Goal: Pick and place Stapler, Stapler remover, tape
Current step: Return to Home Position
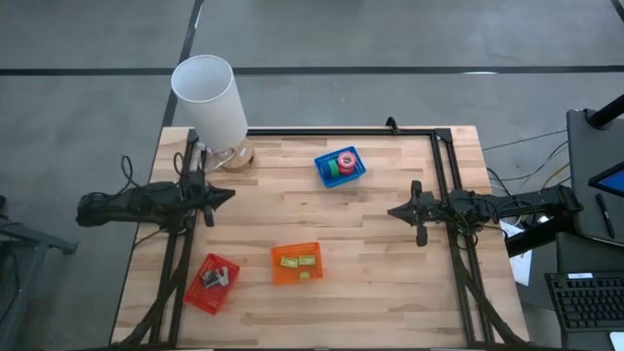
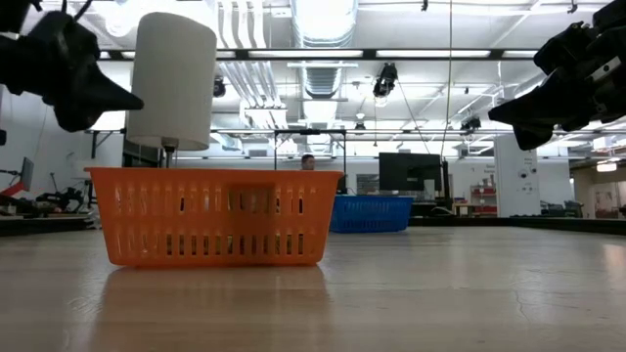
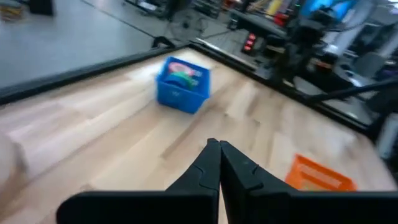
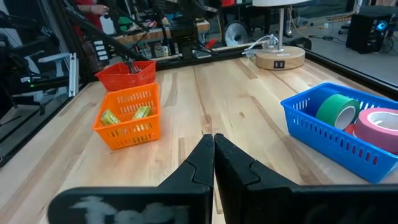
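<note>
A blue bin (image 1: pixel 340 167) at the table's far middle holds tape rolls: a green roll (image 4: pixel 339 109) and a pink roll (image 4: pixel 379 125) show. An orange bin (image 1: pixel 296 263) near the front holds small yellow-green items (image 4: pixel 126 117). A red bin (image 1: pixel 213 283) at the front left holds dark metal items (image 1: pixel 216 277). My left gripper (image 1: pixel 230 194) is shut and empty, held above the table's left side. My right gripper (image 1: pixel 392 210) is shut and empty, held above the right side. Both hang high in the low view: the left gripper (image 2: pixel 137 101) and the right gripper (image 2: pixel 492 114).
A lamp with a white shade (image 1: pixel 211 99) and round wooden base (image 4: pixel 280 58) stands at the far left corner. A black frame rail (image 1: pixel 341 131) runs along the far and side edges. Bare wood lies between the grippers.
</note>
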Motion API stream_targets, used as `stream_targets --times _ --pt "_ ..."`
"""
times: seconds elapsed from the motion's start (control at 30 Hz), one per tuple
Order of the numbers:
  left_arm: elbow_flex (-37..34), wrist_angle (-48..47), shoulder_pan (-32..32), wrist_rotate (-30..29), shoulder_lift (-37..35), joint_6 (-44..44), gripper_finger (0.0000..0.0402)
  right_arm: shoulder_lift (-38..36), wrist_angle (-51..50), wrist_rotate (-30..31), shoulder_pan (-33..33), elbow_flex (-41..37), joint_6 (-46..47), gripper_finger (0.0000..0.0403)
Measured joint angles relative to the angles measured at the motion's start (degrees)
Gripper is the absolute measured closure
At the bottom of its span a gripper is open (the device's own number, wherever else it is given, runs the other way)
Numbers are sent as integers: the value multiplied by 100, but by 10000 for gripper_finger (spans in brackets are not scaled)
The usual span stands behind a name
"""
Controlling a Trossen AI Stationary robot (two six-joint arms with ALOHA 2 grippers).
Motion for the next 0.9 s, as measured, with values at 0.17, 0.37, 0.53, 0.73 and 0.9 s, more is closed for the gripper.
stream_targets --times 0.17,0.37,0.53,0.73,0.9 --pt "-114 -169 0 -351 14 -271 393 4 1 -8 2 0 0 394" --pt "-412 -218 0 -506 11 -811 393 2 2 -4 0 0 0 394" --pt "-482 -253 0 -436 135 -515 392 4 2 -4 0 0 0 394" --pt "-455 -262 -4 -398 210 -476 383 34 2 -3 0 2 0 394" --pt "-455 -252 -4 -398 210 -482 381 31 2 -3 0 2 0 394"
